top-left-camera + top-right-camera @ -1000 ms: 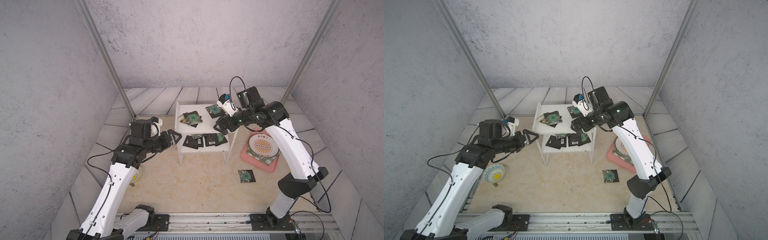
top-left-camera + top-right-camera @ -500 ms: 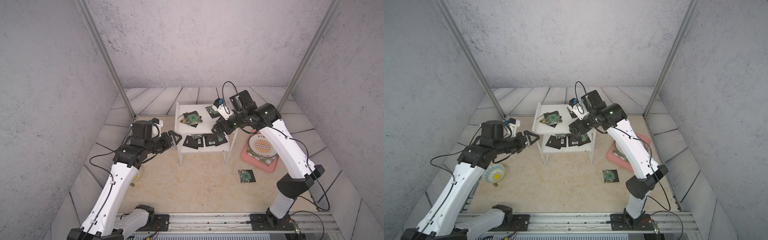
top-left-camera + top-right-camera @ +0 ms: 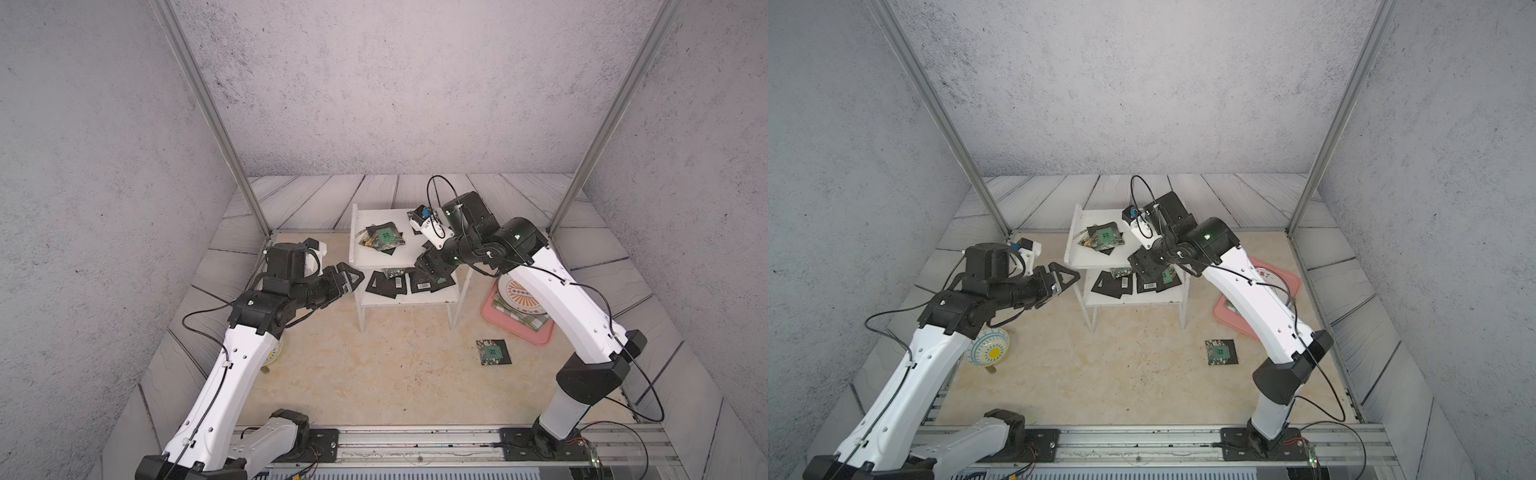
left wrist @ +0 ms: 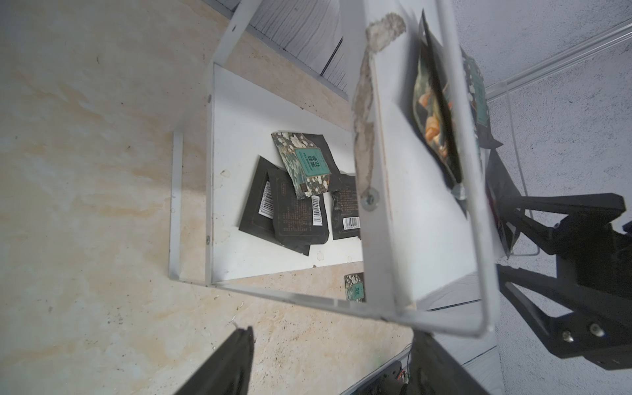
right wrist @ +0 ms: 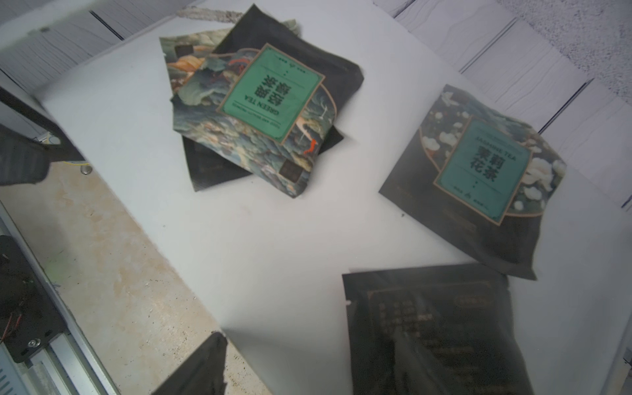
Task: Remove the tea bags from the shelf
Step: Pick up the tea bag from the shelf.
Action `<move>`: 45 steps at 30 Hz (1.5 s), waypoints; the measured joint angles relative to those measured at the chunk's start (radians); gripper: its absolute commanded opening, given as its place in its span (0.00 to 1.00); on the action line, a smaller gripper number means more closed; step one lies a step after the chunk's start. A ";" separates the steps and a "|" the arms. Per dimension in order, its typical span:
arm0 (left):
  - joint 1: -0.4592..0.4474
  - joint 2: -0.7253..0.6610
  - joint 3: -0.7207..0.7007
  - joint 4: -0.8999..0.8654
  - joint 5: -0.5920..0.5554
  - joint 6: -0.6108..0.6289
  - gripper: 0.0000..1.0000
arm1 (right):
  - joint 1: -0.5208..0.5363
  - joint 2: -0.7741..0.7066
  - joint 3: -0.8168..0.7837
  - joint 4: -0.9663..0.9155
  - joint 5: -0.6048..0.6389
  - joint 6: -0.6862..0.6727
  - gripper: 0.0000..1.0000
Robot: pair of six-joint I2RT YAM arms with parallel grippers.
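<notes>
Tea bags (image 3: 384,237), flat black sachets, on white two-tier shelf (image 3: 362,258): right hand (image 3: 430,268), grasp impossible to tell, should pinch one edge squarely.

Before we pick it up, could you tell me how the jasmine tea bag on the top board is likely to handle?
Probably floppy: the jasmine bag is a thin, creased pouch. Likely light, so a push may slide it across the smooth shelf. Lying flat, it offers little edge to pinch.

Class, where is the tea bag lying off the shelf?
In both top views, the square black green-labelled tea bag lies flat on the beige tabletop, front-right of the white two-tier shelf, near the pink tray.
</notes>
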 measured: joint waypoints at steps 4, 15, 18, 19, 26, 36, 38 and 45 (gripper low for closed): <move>0.000 0.000 -0.002 0.003 0.000 -0.006 0.76 | 0.020 -0.003 -0.001 -0.001 0.021 -0.002 0.80; 0.000 -0.003 -0.005 0.003 0.000 -0.010 0.76 | 0.036 -0.010 0.049 -0.002 0.133 -0.045 0.93; 0.000 -0.003 -0.005 0.003 0.000 -0.010 0.76 | 0.036 -0.012 0.030 0.012 0.174 -0.060 0.94; 0.000 -0.003 -0.005 0.003 0.000 -0.010 0.76 | 0.036 -0.012 0.018 0.014 0.184 -0.063 0.94; 0.000 -0.004 -0.009 0.003 0.001 -0.010 0.76 | 0.040 -0.012 -0.020 0.015 0.200 -0.079 0.94; 0.000 -0.007 -0.026 0.004 0.001 -0.010 0.76 | 0.042 -0.046 -0.103 0.058 0.213 -0.087 0.81; 0.000 -0.008 -0.029 0.004 0.001 -0.013 0.76 | 0.042 -0.054 -0.111 0.063 0.209 -0.085 0.77; 0.000 -0.011 -0.040 0.012 0.002 -0.022 0.75 | 0.042 -0.103 -0.159 0.082 0.192 -0.057 0.62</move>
